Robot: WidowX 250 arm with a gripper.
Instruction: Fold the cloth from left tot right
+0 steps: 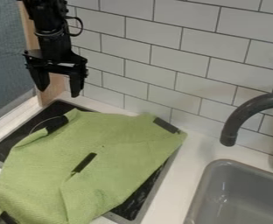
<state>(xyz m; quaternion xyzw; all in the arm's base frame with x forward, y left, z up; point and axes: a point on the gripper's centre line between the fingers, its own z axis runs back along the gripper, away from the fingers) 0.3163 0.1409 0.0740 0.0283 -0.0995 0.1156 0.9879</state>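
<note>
1. Upper left of frame: we saw one claw (58,92), fingers wide apart, holding nothing, above the cloth's level.
2. Centre to lower left: we counted one green cloth (121,140), spread unevenly over one dark panel (130,206), with four dark patches (84,162) on it.
3. Right: we noted one tap (237,119); lower right, one grey sink (238,197).

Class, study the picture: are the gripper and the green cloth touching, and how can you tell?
Apart. In the camera view, the gripper hangs above the cloth, with background showing between its fingers and the cloth's nearest edge.
</note>
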